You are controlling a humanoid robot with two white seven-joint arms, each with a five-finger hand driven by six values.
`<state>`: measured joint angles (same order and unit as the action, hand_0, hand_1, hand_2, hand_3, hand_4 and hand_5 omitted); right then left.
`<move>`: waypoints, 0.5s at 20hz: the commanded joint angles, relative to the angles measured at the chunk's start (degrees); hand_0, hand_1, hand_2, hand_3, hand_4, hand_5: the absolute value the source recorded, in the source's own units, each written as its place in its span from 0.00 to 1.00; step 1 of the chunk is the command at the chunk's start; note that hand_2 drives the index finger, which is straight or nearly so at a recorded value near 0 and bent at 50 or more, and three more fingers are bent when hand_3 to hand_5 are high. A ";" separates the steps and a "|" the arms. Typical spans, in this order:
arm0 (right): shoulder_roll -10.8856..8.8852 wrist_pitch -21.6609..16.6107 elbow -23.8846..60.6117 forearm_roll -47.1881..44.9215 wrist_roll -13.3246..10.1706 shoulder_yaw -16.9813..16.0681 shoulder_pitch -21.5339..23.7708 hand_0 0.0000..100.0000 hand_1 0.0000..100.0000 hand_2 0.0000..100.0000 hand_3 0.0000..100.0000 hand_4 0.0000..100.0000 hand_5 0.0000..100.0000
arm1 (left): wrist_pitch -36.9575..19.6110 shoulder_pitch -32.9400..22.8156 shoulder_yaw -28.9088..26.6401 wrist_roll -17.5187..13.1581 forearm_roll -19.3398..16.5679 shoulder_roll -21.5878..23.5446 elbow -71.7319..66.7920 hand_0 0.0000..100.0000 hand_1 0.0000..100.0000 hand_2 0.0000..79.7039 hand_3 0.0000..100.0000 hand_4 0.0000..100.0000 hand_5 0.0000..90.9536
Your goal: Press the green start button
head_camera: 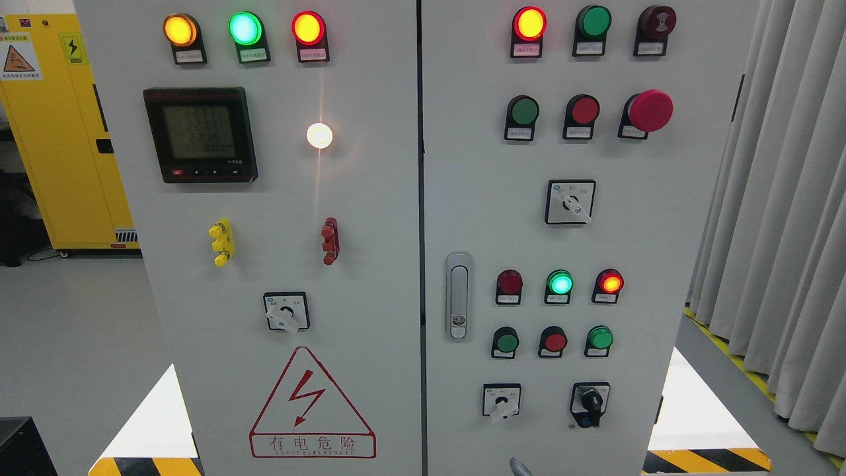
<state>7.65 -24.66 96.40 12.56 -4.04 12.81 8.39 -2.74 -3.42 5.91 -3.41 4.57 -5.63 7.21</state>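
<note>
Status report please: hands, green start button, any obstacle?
Both hands out of view but for one fingertip. Several round green push buttons on grey cabinet's right door, one at; labels unreadable, untouched. Nothing in front of them.

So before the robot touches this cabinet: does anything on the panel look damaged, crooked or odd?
Nothing looks damaged or askew. The buttons, lamps and selector switches sit straight in their rows. The only oddity is the white lamp on the left door, bright enough to throw a vertical glare streak. Only one fingertip is in view.
</note>
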 commanded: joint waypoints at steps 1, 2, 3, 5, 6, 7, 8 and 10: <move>0.00 -0.39 -0.07 0.01 -0.09 0.02 0.22 0.42 0.61 0.00 0.00 0.00 0.00 | 0.01 -0.01 0.06 -0.02 0.00 0.00 0.00 0.12 0.56 0.00 0.00 0.00 0.00; 0.00 -0.39 0.02 0.01 -0.09 0.02 0.22 0.42 0.61 0.00 0.00 0.00 0.00 | 0.01 -0.01 -0.02 -0.02 0.00 0.00 0.00 0.12 0.56 0.00 0.00 0.00 0.00; 0.00 -0.39 0.02 0.01 -0.09 0.02 0.22 0.42 0.61 0.00 0.00 0.00 0.00 | 0.01 -0.01 -0.02 -0.02 0.00 0.00 0.00 0.12 0.56 0.00 0.00 0.00 0.00; 0.00 -0.39 0.02 0.01 -0.09 0.02 0.31 0.42 0.61 0.00 0.00 0.00 0.00 | 0.01 -0.01 -0.02 -0.02 0.00 0.00 0.00 0.12 0.56 0.00 0.00 0.00 0.00; 0.00 -0.39 -0.07 0.01 -0.09 0.02 0.31 0.42 0.61 0.00 0.00 0.00 0.00 | 0.01 -0.01 -0.02 -0.02 0.00 0.00 0.00 0.12 0.56 0.00 0.00 0.00 0.00; 0.00 -0.39 -0.07 0.01 0.00 0.02 0.31 0.42 0.61 0.00 0.00 0.00 0.00 | 0.01 0.08 -0.02 -0.02 0.00 0.00 0.00 0.12 0.56 0.00 0.00 0.00 0.00; 0.00 -0.39 -0.07 0.01 -0.09 0.02 0.31 0.42 0.61 0.00 0.00 0.00 0.00 | 0.01 -0.01 -0.02 -0.02 0.00 0.00 0.00 0.12 0.56 0.00 0.00 0.00 0.00; 0.00 -0.39 -0.07 0.01 -0.09 0.02 0.31 0.42 0.61 0.00 0.00 0.00 0.00 | 0.01 -0.01 -0.02 -0.02 0.00 0.00 0.00 0.12 0.56 0.00 0.00 0.00 0.00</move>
<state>7.65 -25.04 96.37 12.57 -4.12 12.82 8.62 -2.74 -3.42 5.91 -3.43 4.57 -5.63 7.21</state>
